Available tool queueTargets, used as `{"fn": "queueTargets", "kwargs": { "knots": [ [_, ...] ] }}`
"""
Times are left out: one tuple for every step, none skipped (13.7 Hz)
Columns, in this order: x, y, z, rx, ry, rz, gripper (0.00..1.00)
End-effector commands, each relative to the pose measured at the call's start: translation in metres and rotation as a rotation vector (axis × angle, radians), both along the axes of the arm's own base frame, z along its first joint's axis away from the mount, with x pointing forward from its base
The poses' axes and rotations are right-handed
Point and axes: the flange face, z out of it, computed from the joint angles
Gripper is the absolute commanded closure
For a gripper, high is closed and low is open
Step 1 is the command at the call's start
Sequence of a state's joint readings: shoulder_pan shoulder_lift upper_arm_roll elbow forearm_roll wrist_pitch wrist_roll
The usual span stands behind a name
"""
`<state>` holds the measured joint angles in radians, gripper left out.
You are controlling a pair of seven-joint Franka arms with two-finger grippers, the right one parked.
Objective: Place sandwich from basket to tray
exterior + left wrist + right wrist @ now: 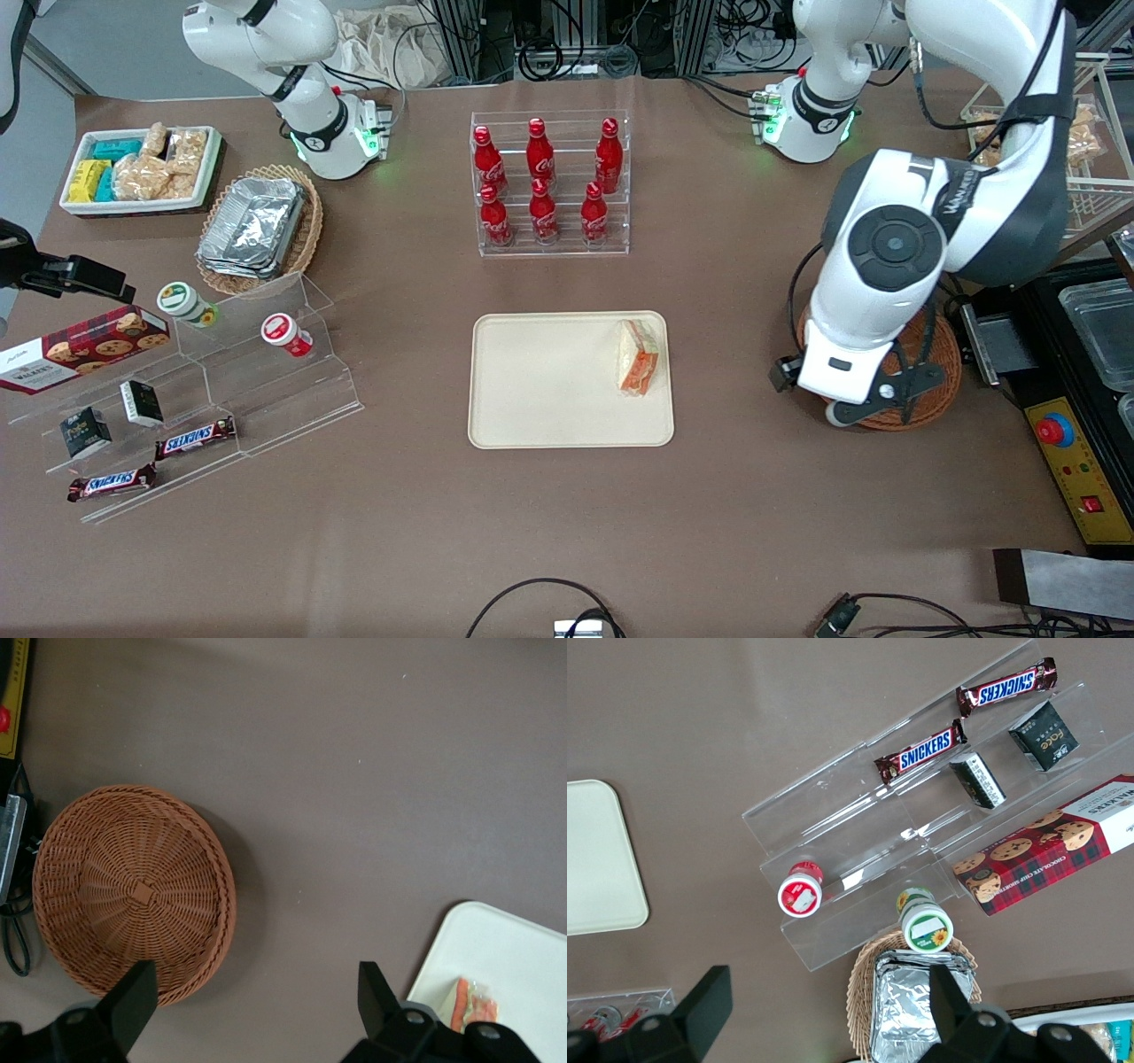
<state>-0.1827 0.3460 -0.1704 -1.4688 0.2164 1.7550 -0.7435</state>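
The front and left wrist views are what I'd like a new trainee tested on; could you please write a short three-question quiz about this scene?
1. True or false: the sandwich lies on the tray.
2. What does the basket hold?
   A. foil containers
   B. nothing
   C. a bottle
3. Fill in: the left arm's gripper hangs above the bare table between the basket and the tray, its jaws ____.

Key
1. True; it rests near the tray's edge toward the working arm's end of the table.
2. B; the left wrist view shows only bare wicker inside.
3. Open; they stand spread wide with nothing between them.
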Motion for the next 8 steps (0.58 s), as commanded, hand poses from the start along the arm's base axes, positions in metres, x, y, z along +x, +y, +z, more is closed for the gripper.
{"fn": "queueTargets", "kwargs": {
  "knots": [
    [-0.009,0.046,0.044,-0.049,0.001,-0.08,0.0],
    [-0.011,0.055,0.051,-0.047,0.013,-0.119,0.0],
    [-0.015,0.06,0.061,-0.045,0.014,-0.15,0.0],
    [-0.019,0.064,0.068,-0.046,0.009,-0.167,0.0],
    [-0.022,0.074,0.076,-0.045,0.002,-0.166,0.0],
    [-0.026,0.079,0.081,-0.043,-0.001,-0.172,0.0],
    [-0.032,0.083,0.086,-0.042,-0.004,-0.181,0.0],
    [-0.037,0.086,0.089,-0.043,-0.004,-0.188,0.0]
  ]
}}
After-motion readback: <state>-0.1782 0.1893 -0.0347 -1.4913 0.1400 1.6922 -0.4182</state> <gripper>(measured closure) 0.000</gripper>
